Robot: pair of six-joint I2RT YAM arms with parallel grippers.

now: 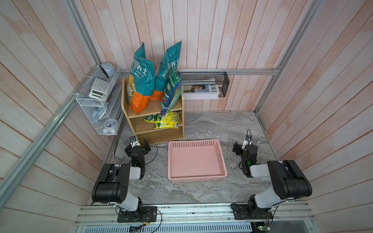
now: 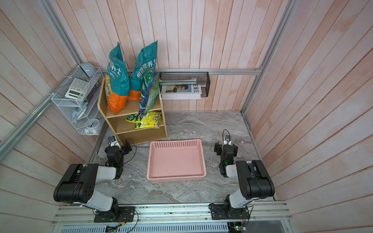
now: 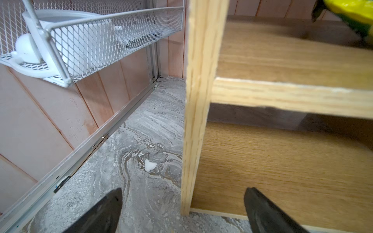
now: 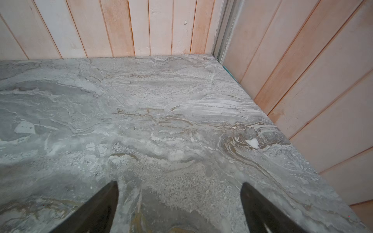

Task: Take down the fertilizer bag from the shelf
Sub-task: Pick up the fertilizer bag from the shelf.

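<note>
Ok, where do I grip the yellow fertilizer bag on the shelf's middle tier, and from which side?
Pinch the near edge of the yellow fertilizer bag: it lies flat, and the shelf opens frontward. Come in level from the front with the left gripper.

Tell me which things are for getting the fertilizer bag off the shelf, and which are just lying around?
For the job: shelf; its bags: teal bags, green bag, yellow packs (which is fertilizer, I cannot tell); open left pincer by the shelf; maybe the pink basket.

Lying about: wire rack, calculator, black mesh basket, magazine, idle right pincer.
</note>
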